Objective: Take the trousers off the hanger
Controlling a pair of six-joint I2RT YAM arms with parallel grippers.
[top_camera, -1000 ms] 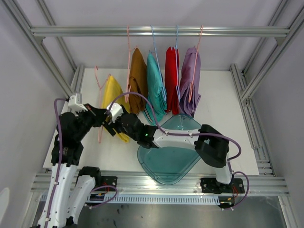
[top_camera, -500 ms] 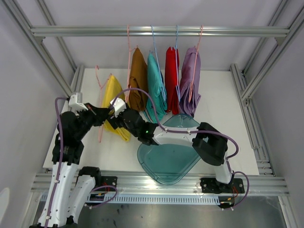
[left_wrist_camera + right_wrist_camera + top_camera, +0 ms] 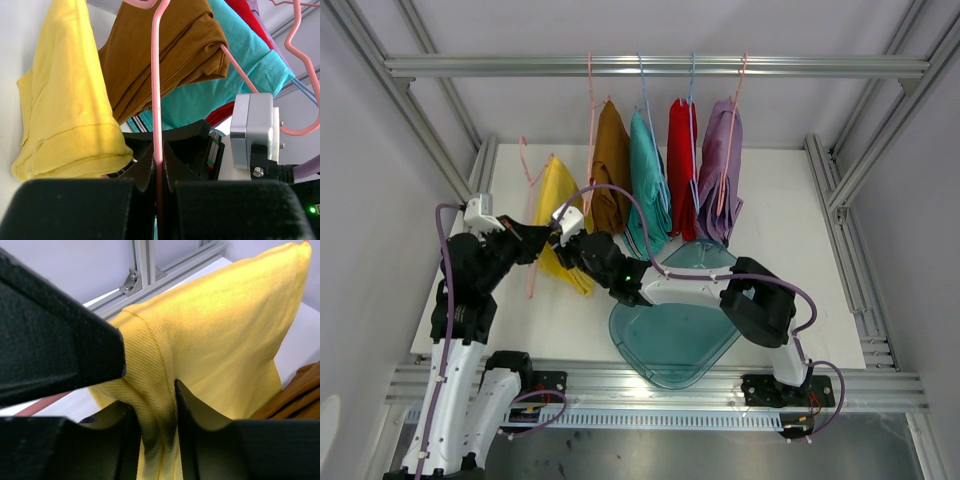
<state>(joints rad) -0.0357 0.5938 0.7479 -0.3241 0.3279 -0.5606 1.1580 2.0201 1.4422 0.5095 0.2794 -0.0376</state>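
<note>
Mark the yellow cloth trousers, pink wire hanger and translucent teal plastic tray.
yellow cloth trousers [image 3: 225, 340]: right wrist view, broad fabric panel.
pink wire hanger [image 3: 155, 100]: left wrist view, straight shaft.
translucent teal plastic tray [image 3: 675, 345]: top external view, bare floor.

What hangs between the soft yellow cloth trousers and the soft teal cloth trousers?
The folded brown cloth trousers hang there; the top external view shows it.
</note>
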